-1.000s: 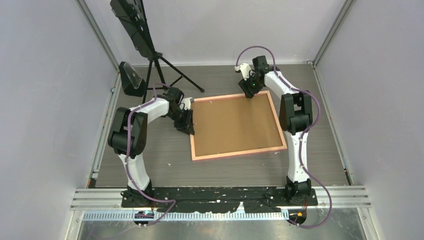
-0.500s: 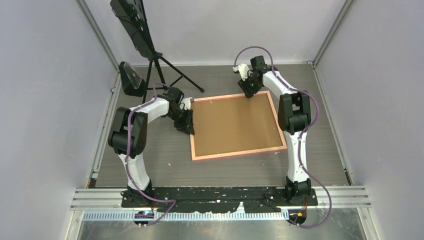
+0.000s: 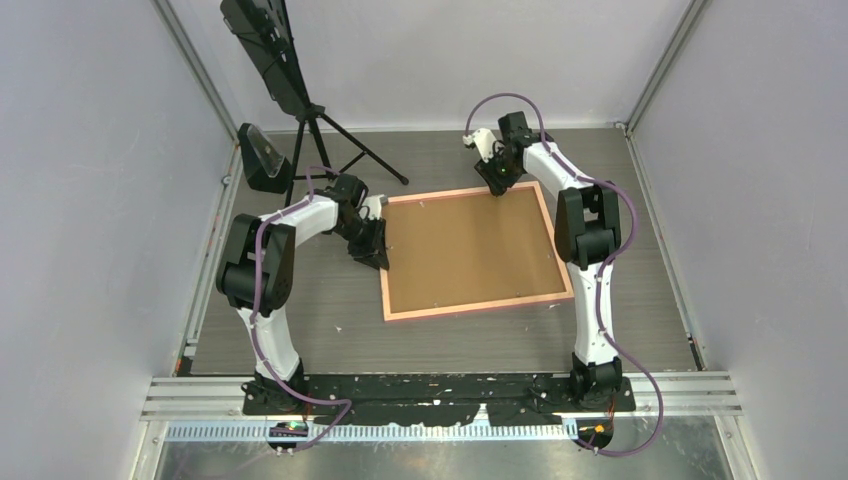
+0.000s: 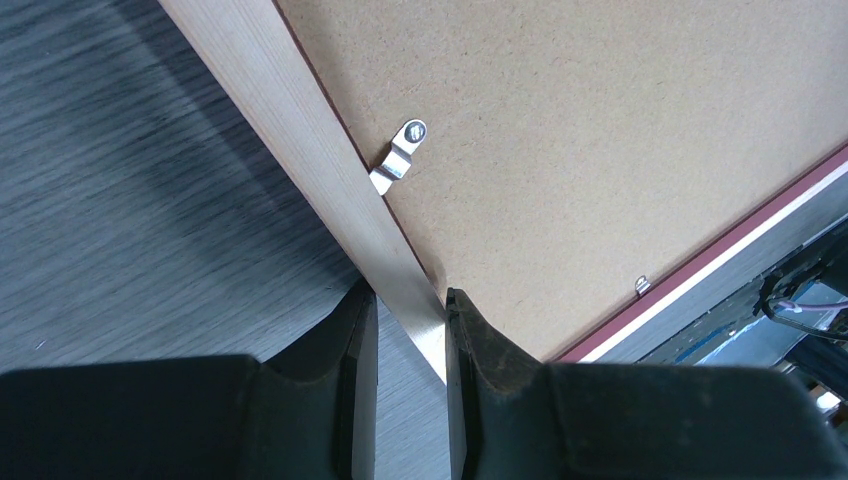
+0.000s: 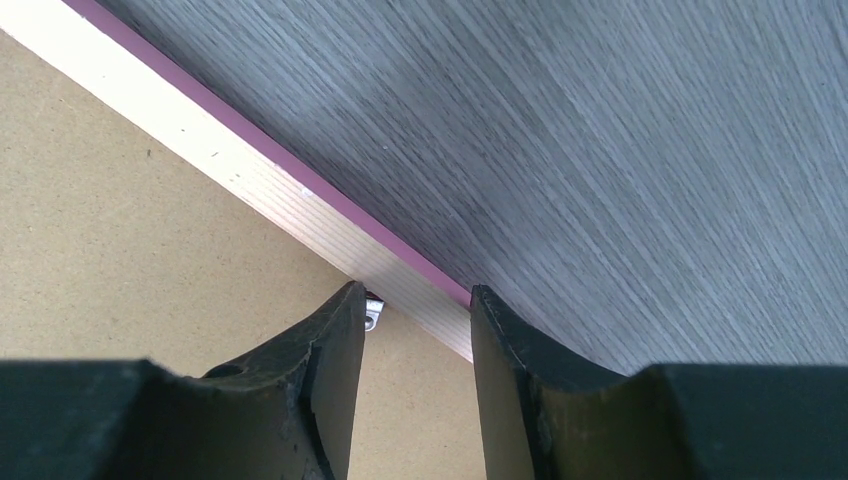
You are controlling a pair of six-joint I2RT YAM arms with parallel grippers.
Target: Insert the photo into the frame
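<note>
The salmon-pink frame [image 3: 480,305] lies face down mid-table with a brown backing board [image 3: 470,245] filling it. The photo is hidden. My left gripper [image 3: 379,261] is at the frame's left rail; in the left wrist view its fingers [image 4: 405,300] pinch that pale rail [image 4: 300,130], just below a metal clip [image 4: 400,155]. My right gripper [image 3: 497,187] is at the far rail. In the right wrist view its jaws [image 5: 415,300] straddle the rail [image 5: 200,140] with a gap, and the inner fingertip sits beside a small clip [image 5: 373,315].
A black tripod [image 3: 318,130] carrying a dark panel stands at the back left, with a clear stand [image 3: 262,155] beside it. Grey walls close in the table on three sides. Another small clip [image 4: 642,286] shows on the near rail.
The right gripper has stayed in place at the far rail and its jaws have narrowed. The left arm and the frame have not moved.
</note>
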